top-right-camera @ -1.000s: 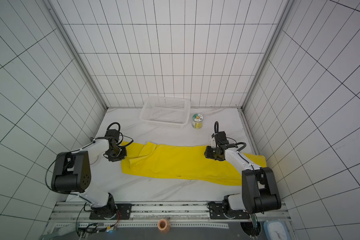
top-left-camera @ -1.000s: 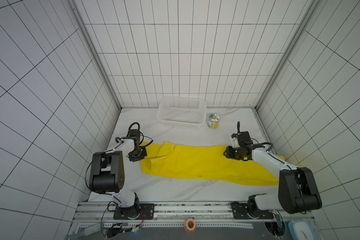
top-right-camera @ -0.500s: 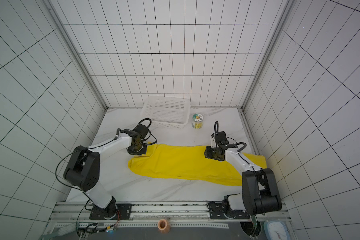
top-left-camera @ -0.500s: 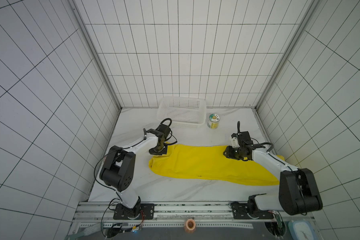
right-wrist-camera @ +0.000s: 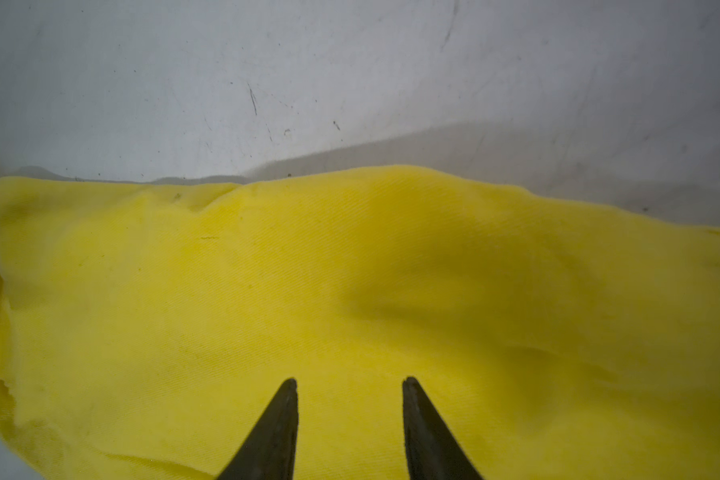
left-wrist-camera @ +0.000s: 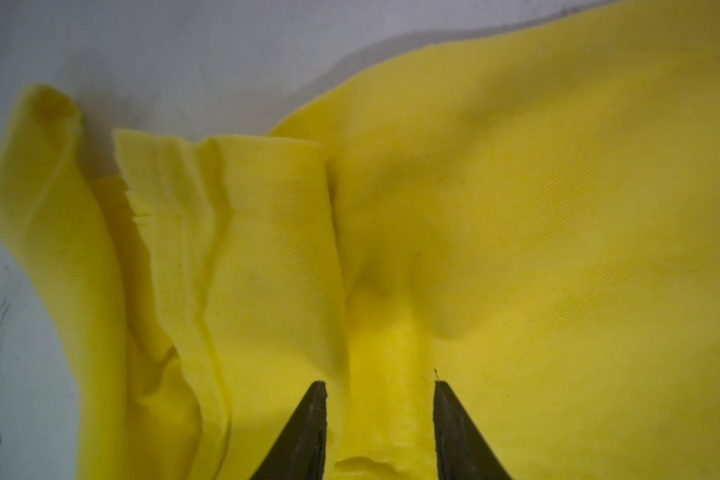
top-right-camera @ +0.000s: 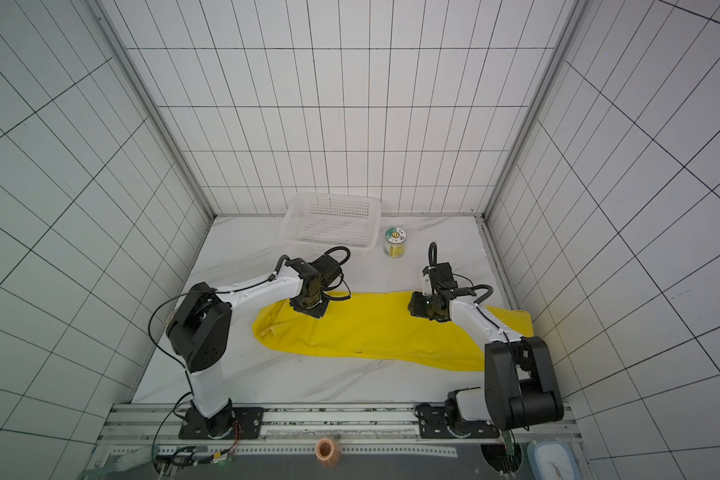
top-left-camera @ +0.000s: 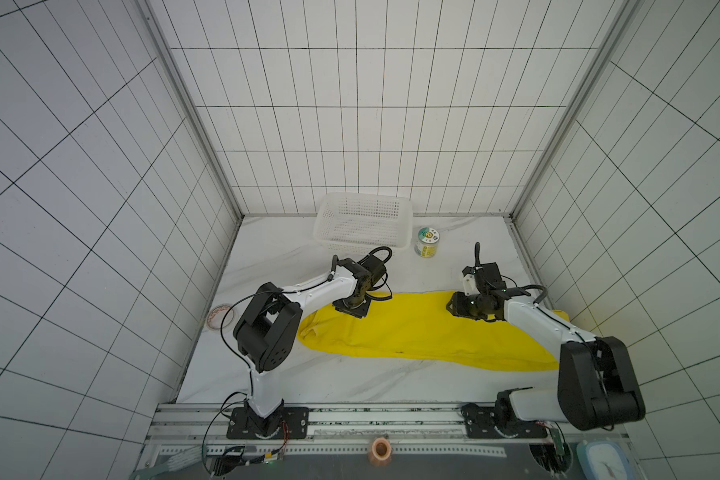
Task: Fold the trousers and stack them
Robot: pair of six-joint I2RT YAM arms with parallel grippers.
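Swinging inward, the left gripper [left-wrist-camera: 379, 384] has folded one end of the trousers [top-left-camera: 412, 332] over; its jaws stand apart astride a cloth ridge. They lie across the surface [top-left-camera: 350, 382], the right gripper [right-wrist-camera: 350, 380] over them, likewise part-open.

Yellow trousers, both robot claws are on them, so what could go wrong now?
1. A ridge of the bright yellow cloth trousers stands between the tips of the open left gripper; lifting away might snag it and spoil the fold.
2. The folded end looks bunched, so the next fold may turn out lumpy.
3. The right gripper sits low over the cloth and could drag it crooked.
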